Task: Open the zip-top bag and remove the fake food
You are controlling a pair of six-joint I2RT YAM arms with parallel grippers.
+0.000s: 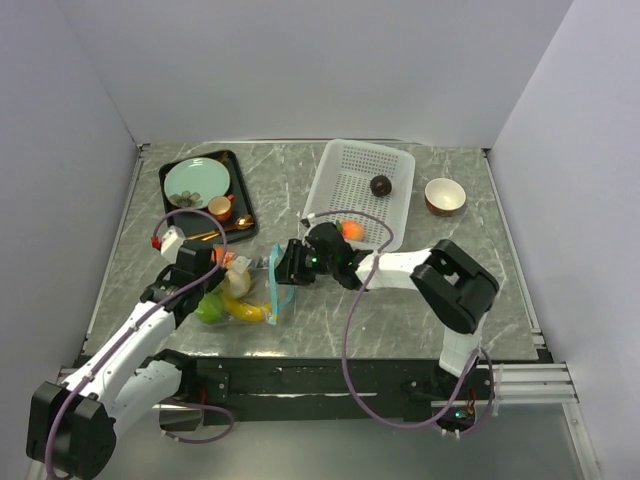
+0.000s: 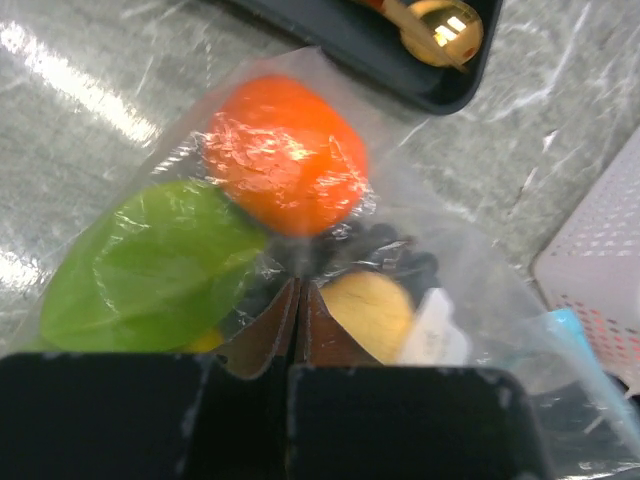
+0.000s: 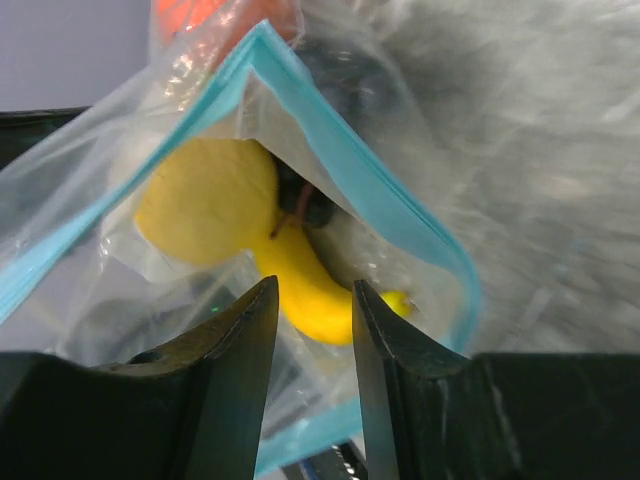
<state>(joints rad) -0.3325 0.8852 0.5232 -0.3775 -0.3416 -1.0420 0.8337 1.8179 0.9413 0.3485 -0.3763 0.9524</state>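
The zip-top bag [image 1: 248,296] lies on the table at front left, its teal zipper mouth [image 1: 275,290] open toward the right. My left gripper [image 1: 218,272] is shut on the bag's clear film [image 2: 300,285]; through the film I see an orange [image 2: 285,155], a green lime [image 2: 150,265], black grapes [image 2: 392,250] and a yellowish fruit [image 2: 370,315]. My right gripper [image 1: 287,264] is open at the bag's mouth [image 3: 340,160], midway between its fingertips [image 3: 315,300]. A banana [image 3: 305,285] and a lemon [image 3: 205,200] lie just beyond its tips. A peach [image 1: 352,230] and a dark brown ball [image 1: 381,185] lie in the basket.
The white perforated basket [image 1: 345,165] stands just behind the right gripper. A red bowl [image 1: 444,195] is at the back right. A black tray [image 1: 238,175] at the back left holds a green plate [image 1: 195,183], an orange cup [image 1: 220,208] and a gold spoon [image 2: 440,30].
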